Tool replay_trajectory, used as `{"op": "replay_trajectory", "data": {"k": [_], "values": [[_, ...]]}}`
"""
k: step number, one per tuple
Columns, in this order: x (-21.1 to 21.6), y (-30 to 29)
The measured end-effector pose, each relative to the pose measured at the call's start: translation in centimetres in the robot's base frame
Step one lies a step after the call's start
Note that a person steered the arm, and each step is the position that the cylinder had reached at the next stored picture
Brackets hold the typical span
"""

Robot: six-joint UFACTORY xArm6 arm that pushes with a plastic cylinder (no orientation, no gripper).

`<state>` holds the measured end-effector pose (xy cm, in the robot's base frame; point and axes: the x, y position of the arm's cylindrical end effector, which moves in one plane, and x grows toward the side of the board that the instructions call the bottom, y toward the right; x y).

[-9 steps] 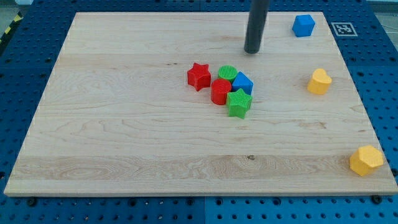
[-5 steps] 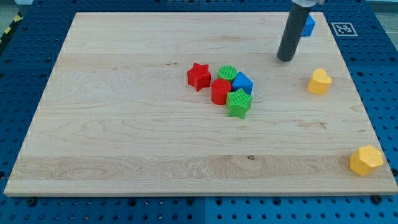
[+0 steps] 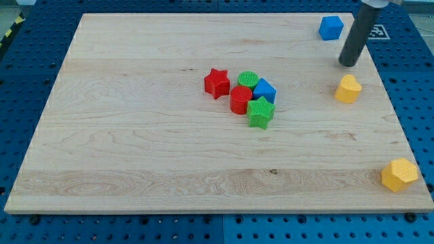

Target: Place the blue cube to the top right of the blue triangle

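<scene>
The blue cube [image 3: 331,27] sits near the board's top right corner. The blue triangle [image 3: 265,89] lies in a tight cluster near the middle, touching a green cylinder [image 3: 248,79], a red cylinder [image 3: 240,99] and a green star [image 3: 260,112]. My tip [image 3: 348,64] rests on the board below and to the right of the blue cube, apart from it, and just above a yellow heart [image 3: 348,89].
A red star [image 3: 217,83] lies at the left of the cluster. A yellow hexagon [image 3: 399,175] sits near the board's bottom right corner. The wooden board [image 3: 135,135] ends close to the right of the tip, with a blue pegboard beyond.
My tip has moved to the view's right, from above the cluster to a spot right of and below the blue cube. No block has moved.
</scene>
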<state>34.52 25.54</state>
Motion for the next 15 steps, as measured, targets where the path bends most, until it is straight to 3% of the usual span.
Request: {"op": "replay_trajectory", "data": {"k": [2,5,6,7,15], "values": [[-1.7,5.4],[-10.7,5.4],[-11.8,1.6],[-11.7,-0.9],[-4.6,-1.6]]}}
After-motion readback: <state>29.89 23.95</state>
